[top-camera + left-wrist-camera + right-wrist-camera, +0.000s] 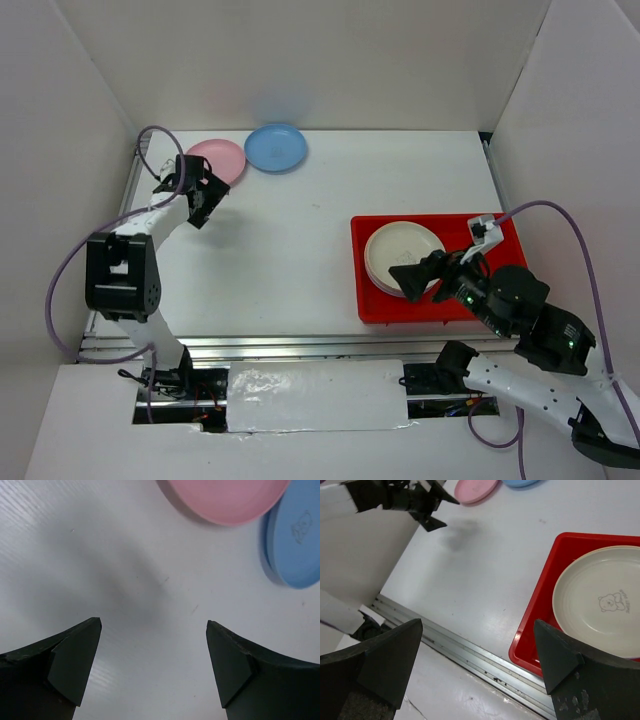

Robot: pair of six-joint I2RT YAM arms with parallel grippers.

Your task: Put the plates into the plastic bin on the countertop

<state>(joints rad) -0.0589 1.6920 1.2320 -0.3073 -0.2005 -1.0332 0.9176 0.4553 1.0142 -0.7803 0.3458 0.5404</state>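
Left claw (154, 625) spread, hovering over white table (125, 555) just short of round pink plastic plate (225, 500) beside round blue plastic plate (295, 535); best going low, slipping one finger under near rim, then carrying to shallow red plastic bin (527, 640).

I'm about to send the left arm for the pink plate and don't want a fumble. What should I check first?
1. Left end effector open, empty: ok.
2. Pink plate lined up with it: not ok, lies ahead and right.
3. Pink plate clear of blue plate: cannot tell, their rims meet.
4. Right end effector open, empty: ok.
5. Red bin free for a drop: not ok, that end effector hangs over the cream plates in it.
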